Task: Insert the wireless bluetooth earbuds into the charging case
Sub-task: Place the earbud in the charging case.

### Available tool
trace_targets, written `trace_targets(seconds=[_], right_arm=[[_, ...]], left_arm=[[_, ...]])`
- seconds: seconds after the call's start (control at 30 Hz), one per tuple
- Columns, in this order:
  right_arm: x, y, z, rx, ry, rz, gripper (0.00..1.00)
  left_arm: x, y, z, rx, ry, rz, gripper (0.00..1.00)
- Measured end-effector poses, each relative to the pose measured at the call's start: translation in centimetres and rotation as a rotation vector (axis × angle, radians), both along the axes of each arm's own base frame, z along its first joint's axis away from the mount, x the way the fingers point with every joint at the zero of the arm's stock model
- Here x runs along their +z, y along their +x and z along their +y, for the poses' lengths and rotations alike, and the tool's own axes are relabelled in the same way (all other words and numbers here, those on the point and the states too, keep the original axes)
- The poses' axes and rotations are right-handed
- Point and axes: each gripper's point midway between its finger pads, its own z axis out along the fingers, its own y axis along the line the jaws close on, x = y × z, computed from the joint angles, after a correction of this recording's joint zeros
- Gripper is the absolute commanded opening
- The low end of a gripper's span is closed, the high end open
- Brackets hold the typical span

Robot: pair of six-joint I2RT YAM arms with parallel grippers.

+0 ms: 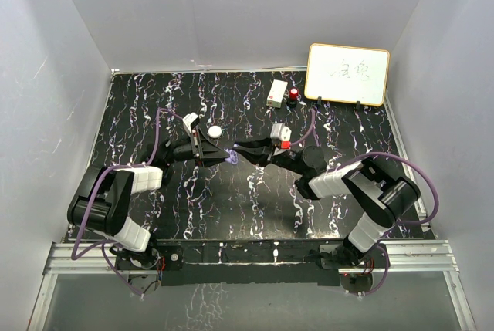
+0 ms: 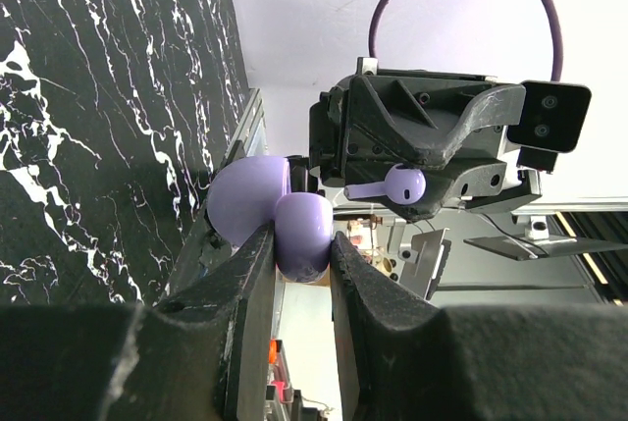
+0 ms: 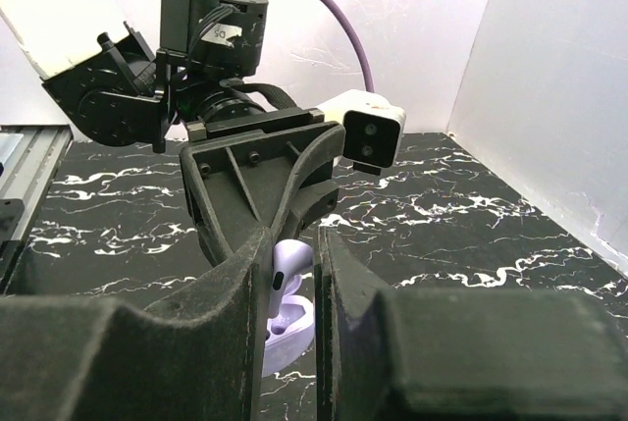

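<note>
My left gripper [image 1: 220,155] is shut on the open purple charging case [image 1: 230,159] and holds it above the table's middle. In the left wrist view the case [image 2: 302,235] sits between the fingers with its lid [image 2: 250,200] swung back. My right gripper [image 1: 245,150] faces it, shut on a purple earbud [image 3: 287,266]. The earbud hangs stem down just above the case's hollows [image 3: 289,331]. It also shows in the left wrist view [image 2: 402,184], a short way from the case. No white earbuds are in view.
A white round case [image 1: 214,131] lies on the black marble table [image 1: 255,207] just behind the left gripper. A small white box [image 1: 275,93] and a red knob [image 1: 294,96] stand at the back, beside a whiteboard [image 1: 347,74]. White walls enclose the table.
</note>
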Motion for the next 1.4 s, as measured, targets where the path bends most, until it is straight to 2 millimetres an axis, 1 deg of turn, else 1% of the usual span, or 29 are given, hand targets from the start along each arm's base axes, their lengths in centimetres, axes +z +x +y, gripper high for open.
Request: trace_targets(seconds=[0.23,0.53,1.4], right_arm=[[-0.4,-0.2,0.2,0.017,-0.013,-0.006,0.0],[-1.7,0.0,0.4,0.018,-0.037,0.007,0.0],[-2.1,0.1,0.5,0.019,-0.046,0.008,0.0]], left_arm=[[-0.2,0.0,-0.2,-0.003,0.0,0.019,0.0],[-0.2,-0.3,-0.5,-0.015,-0.004,0.016,0.0],[-0.1,-0.5,-0.8,-0.024,-0.004,0.014,0.0]])
